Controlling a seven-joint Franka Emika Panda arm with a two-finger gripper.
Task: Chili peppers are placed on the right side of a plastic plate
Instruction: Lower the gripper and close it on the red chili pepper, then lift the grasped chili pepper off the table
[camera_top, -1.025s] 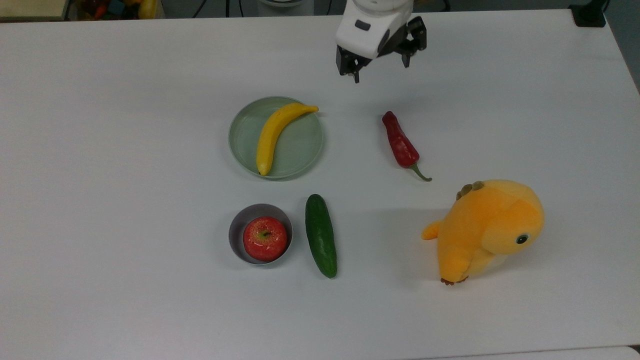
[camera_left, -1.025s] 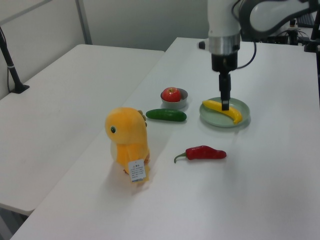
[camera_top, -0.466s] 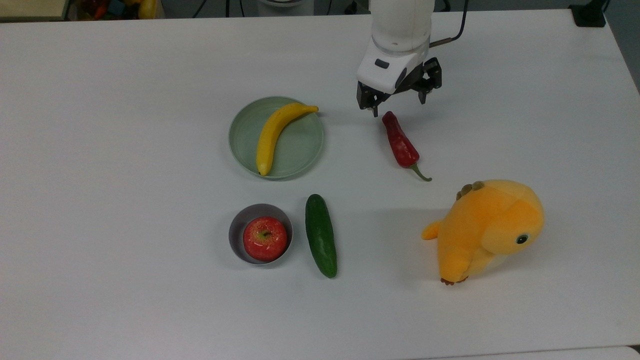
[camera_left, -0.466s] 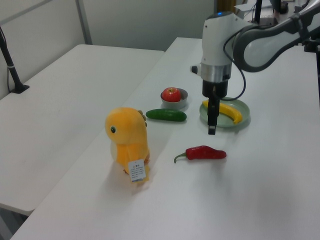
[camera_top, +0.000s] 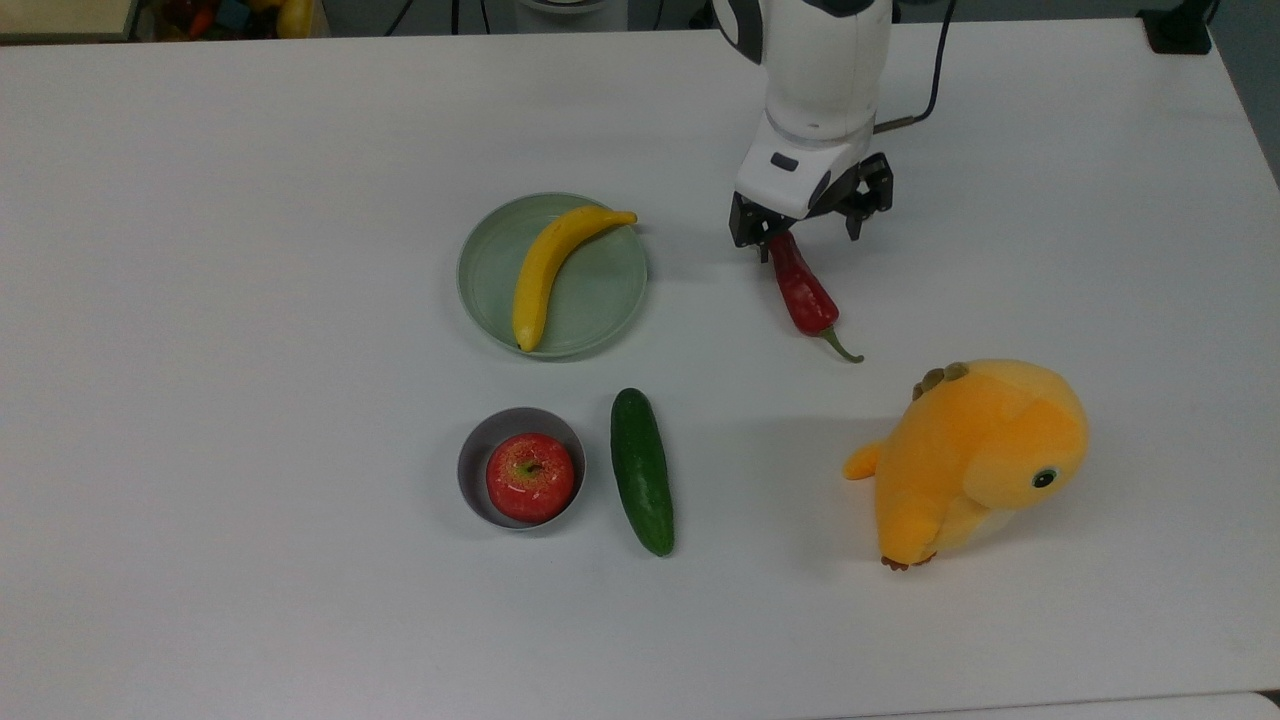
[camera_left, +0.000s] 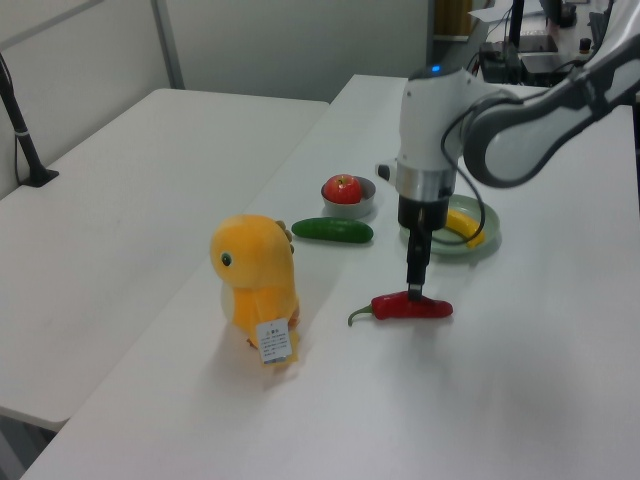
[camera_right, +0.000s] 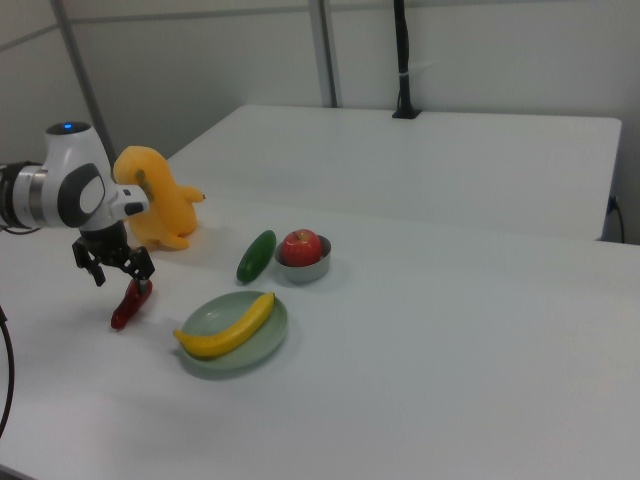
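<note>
In the top view, going left to right, we see the round grey metal bowl (camera_top: 475, 480) holding a red apple (camera_top: 530, 477), then the pale mint-green plastic plate (camera_top: 600, 295) with a yellow banana (camera_top: 545, 272) lying across it, and a dark green cucumber (camera_top: 642, 470) below. Well to the top view's right of the plate, the glossy dark-red wrinkled chili (camera_top: 802, 291) lies flat on the white table (camera_top: 250, 400). Our black two-finger gripper (camera_top: 808, 228) stands spread apart, straddling the chili's blunt end, probably so a squeeze can catch it. Furthest right sits an orange plush toy (camera_top: 975, 460).
</note>
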